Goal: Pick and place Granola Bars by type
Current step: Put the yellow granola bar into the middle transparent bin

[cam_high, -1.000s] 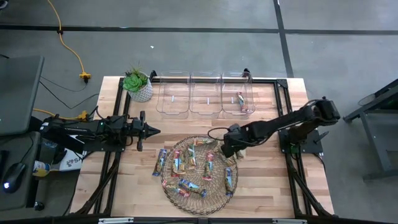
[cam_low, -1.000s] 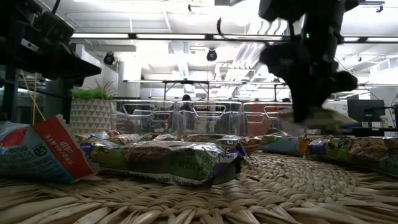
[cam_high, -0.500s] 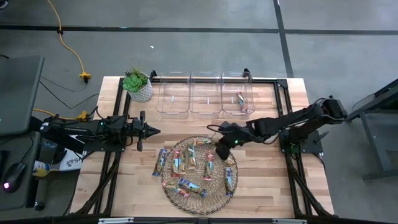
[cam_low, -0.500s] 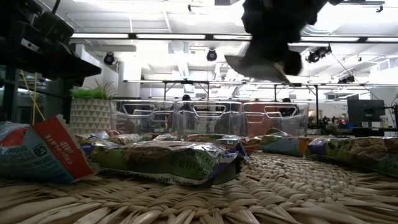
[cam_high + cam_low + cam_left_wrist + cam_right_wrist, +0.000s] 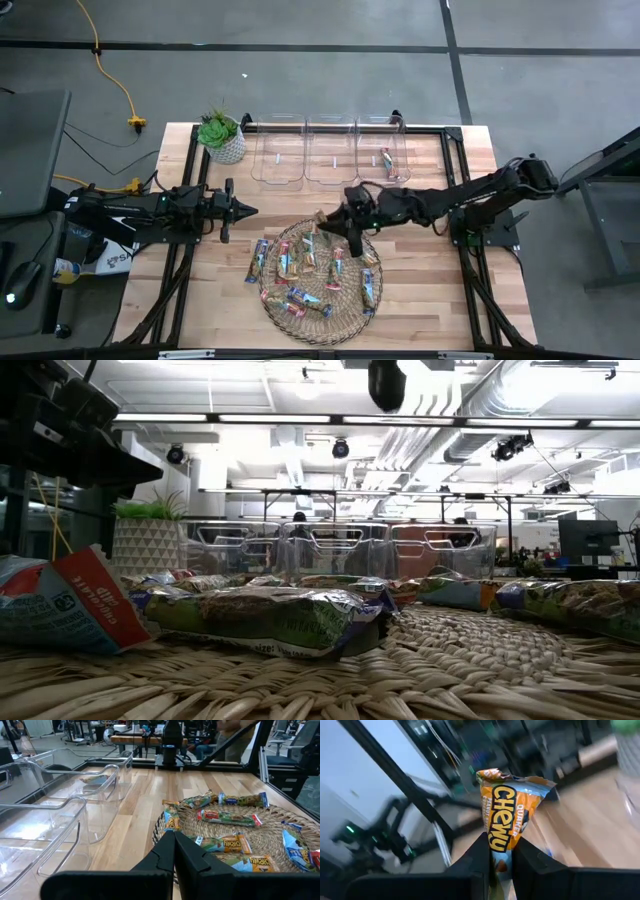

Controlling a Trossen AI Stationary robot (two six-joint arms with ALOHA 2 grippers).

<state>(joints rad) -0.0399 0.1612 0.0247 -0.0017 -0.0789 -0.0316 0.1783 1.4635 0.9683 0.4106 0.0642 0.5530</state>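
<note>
Several granola bars (image 5: 300, 270) in shiny wrappers lie flat on the round wicker mat (image 5: 352, 312) at the table's near middle; they also show in the left wrist view (image 5: 227, 817). My right gripper (image 5: 340, 222) hangs over the mat's far edge, shut on an orange-wrapped bar (image 5: 507, 815). My left gripper (image 5: 248, 210) waits shut and empty at the left, its fingers (image 5: 174, 851) pointing toward the mat. One bar (image 5: 386, 160) lies in the rightmost clear bin (image 5: 398, 150). My right gripper pinches the orange bar by one end (image 5: 496, 851) between its two fingers. The fingers come level from the table's right. The rest of the bar sticks out ahead of them in line with the fingers, its free end (image 5: 320, 217) lifted clear above the mat.
Three clear bins (image 5: 277, 160) (image 5: 330, 160) stand in a row along the far side. A potted plant (image 5: 222, 138) stands at the far left corner. Black frame rails run along the table's left and right sides. Bare wood lies between mat and bins.
My right gripper has risen off the mat with the orange bar and gone toward the table's left. It has tipped up from pointing down to level and rolled. The bar, first hanging just above the mat, now juts out level, clear of it.
</note>
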